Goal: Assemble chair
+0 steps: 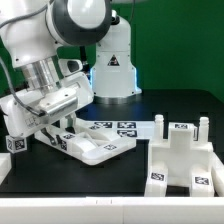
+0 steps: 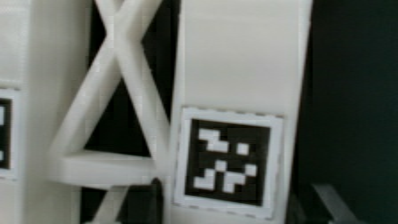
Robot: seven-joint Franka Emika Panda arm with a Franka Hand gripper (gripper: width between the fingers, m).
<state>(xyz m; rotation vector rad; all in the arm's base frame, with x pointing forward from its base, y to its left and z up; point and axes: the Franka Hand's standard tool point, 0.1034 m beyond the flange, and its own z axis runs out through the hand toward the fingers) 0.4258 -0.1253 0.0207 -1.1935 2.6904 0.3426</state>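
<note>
The chair lies in loose white tagged parts. In the wrist view a chair part with crossed bars [image 2: 121, 90] and a wide bar carrying a tag [image 2: 231, 165] fills the frame, very close. My gripper [image 2: 210, 208] straddles the wide bar. One dark fingertip [image 2: 331, 202] shows beside the bar with a small gap, and the other shows on its other side. In the exterior view my gripper [image 1: 52, 122] is low at the left, over a white part next to a flat tagged chair panel [image 1: 97, 147]. A small tagged block [image 1: 14, 145] lies at the far left.
A large blocky white chair part [image 1: 185, 165] with upright posts and tags stands at the exterior view's right front. The marker board [image 1: 118, 127] lies flat behind the panel. The robot's base [image 1: 112, 70] stands at the back.
</note>
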